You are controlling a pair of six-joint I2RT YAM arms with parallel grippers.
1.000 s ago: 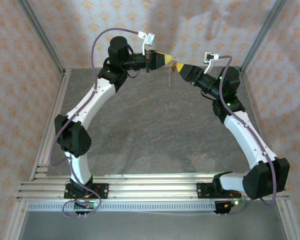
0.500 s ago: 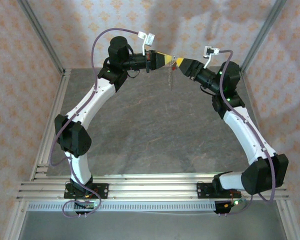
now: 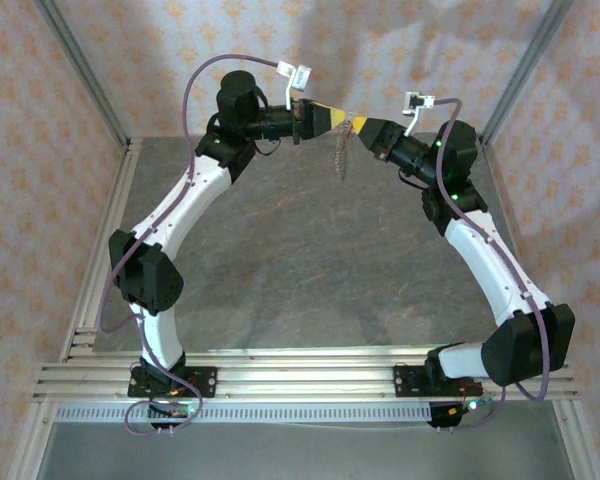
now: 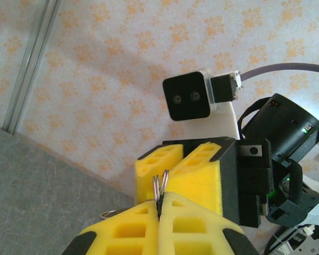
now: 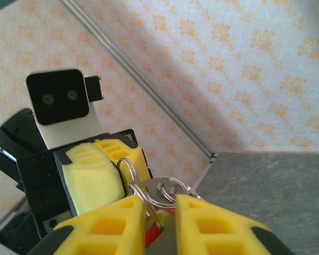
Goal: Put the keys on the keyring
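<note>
Both arms are meeting above the table's (image 3: 280, 260) far middle. The left gripper (image 3: 334, 118) is clamping the keyring (image 4: 160, 187), its chain (image 3: 340, 158) dangling, while the right gripper (image 3: 360, 126) is closing on the red-headed key (image 5: 154, 234) just beside it.

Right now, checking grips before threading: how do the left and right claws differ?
The left claw grips the keyring; the right claw is still closing on the key's red head. The left claw's fingers press together; the right claw's leave a gap. Both have yellow pads, tips meeting.
</note>
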